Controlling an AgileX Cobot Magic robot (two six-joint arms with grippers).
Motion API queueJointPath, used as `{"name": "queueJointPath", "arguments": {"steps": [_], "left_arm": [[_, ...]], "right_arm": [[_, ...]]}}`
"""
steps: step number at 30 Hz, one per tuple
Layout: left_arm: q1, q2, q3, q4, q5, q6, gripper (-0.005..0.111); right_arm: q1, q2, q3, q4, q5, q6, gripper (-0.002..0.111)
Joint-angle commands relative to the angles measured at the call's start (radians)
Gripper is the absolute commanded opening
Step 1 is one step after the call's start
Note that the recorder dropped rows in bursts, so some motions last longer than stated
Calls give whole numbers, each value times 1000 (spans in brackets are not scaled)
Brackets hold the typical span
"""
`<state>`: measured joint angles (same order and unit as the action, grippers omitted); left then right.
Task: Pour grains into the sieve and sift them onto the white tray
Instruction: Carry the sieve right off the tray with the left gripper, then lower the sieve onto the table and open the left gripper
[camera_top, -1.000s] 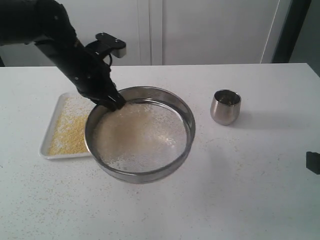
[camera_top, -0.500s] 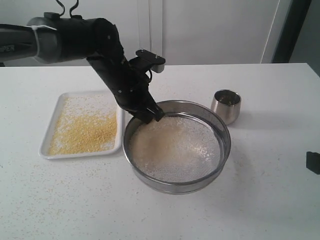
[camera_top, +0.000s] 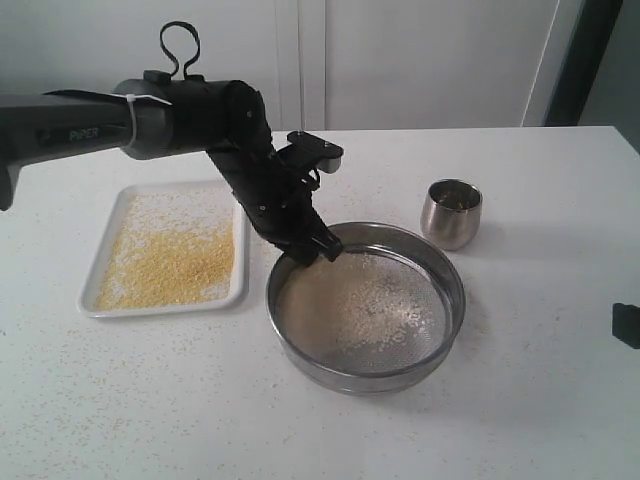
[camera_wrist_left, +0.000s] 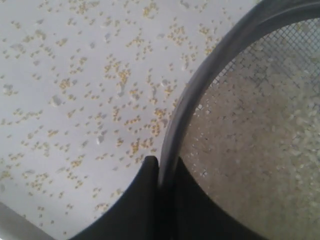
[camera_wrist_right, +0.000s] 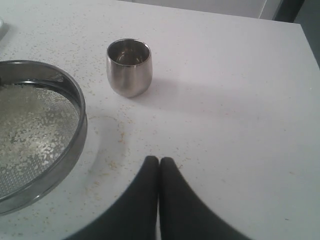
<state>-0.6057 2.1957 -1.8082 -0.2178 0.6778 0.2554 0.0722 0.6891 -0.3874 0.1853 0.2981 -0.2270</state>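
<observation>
The sieve (camera_top: 366, 371) is held just above the table right of the white tray (camera_top: 97, 264); whitish grains (camera_top: 350, 305) lie on its mesh, and yellow-tan grains (camera_top: 170, 265) cover the tray. My left gripper (camera_top: 318, 250) is shut on the sieve's rim (camera_wrist_left: 186, 105) at its back left edge, one finger outside and one inside. In the right wrist view the sieve (camera_wrist_right: 75, 145) lies off to one side, and my right gripper (camera_wrist_right: 159, 161) hovers shut and empty over bare table. Of the right arm, the exterior view shows only a dark bit at its right edge.
A small steel cup (camera_top: 451, 213) stands upright behind and right of the sieve, also the cup (camera_wrist_right: 129, 67) in the right wrist view. Spilled yellow granules (camera_wrist_left: 120, 95) dot the tabletop beside the sieve. The table's far edge meets a white wall.
My left gripper has carried the sieve to the right, from over the tray's right end to just above the table beside it, and lower. The right gripper has stayed put.
</observation>
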Motion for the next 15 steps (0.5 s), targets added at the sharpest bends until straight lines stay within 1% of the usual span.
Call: {"name": "queueJointPath", "arguments": {"steps": [1, 12, 14, 15], "left_arm": [[-3, 6, -10, -44, -26, -16, 0], [-3, 53, -10, -58, -40, -16, 1], [-3, 57, -10, -58, -42, -16, 7], [-3, 59, -10, -58, -42, -16, 13]], "right_arm": [[-3, 0, -5, 1, -8, -5, 0], [-3, 0, -5, 1, -8, -5, 0], [-3, 0, -5, 1, -8, -5, 0], [-3, 0, -5, 1, -8, -5, 0]]}}
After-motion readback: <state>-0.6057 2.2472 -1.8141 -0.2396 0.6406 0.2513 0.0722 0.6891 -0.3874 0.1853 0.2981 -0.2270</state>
